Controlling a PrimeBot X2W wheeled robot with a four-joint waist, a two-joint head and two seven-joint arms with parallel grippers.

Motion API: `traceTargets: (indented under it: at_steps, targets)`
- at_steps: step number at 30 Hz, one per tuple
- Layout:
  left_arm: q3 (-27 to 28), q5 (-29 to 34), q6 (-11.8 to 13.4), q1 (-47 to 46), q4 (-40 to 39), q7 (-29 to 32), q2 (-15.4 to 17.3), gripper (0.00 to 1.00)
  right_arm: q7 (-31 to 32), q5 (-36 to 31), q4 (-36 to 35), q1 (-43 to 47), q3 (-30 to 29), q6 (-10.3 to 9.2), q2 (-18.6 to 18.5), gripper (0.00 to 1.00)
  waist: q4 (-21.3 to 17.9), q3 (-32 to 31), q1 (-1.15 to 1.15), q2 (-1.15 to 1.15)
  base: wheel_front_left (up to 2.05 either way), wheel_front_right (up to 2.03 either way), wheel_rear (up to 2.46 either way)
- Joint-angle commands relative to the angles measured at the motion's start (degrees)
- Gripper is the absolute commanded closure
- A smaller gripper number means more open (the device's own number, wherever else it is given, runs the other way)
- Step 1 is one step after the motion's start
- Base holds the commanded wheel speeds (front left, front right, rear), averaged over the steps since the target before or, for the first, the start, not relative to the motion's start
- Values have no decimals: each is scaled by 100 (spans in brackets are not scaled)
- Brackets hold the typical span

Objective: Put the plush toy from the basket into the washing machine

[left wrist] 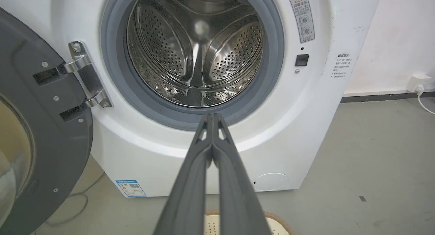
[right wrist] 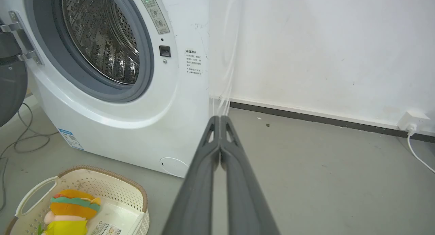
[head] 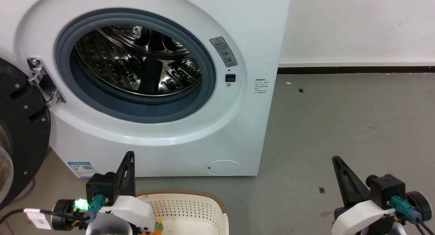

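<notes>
Down by the white front-loading washing machine point(head: 170, 140), hovering left gripper point(left wrist: 212, 118) and right gripper point(right wrist: 220, 119), dark fingers point(left wrist: 190, 180) pinched together on nothing, probably parked ahead of the grab. Catching the orange-and-yellow plush toy point(right wrist: 71, 211) lying inside the cream perforated plastic basket point(right wrist: 112, 191) from the right wrist view, barely glimpsing it from the head.

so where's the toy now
Lower left of the right wrist view: the plush toy lies in the basket on the floor, before the washing machine.
</notes>
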Motion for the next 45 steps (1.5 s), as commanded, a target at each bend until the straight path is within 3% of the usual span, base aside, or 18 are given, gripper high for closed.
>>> traceTargets:
  at_steps: [1,17,18,45]
  targets:
    - [4,9,-25,81,-27,2,0,100,8,-44,15,-69,-2,3,-3,100,0,0,0,0,0,0,0]
    - [4,9,-25,81,-27,2,0,100,8,-44,15,-69,-2,3,-3,100,0,0,0,0,0,0,0]
    - [2,0,0,0,0,0,0,0,0,0,0,0,0,0,0,0,0,0,0,0,0,0,0]
    - [-111,-242,76,-358,678,-279,0,0,-279,435,-240,-119,-132,1,0,0,-19,368,0,0,0,0,0]
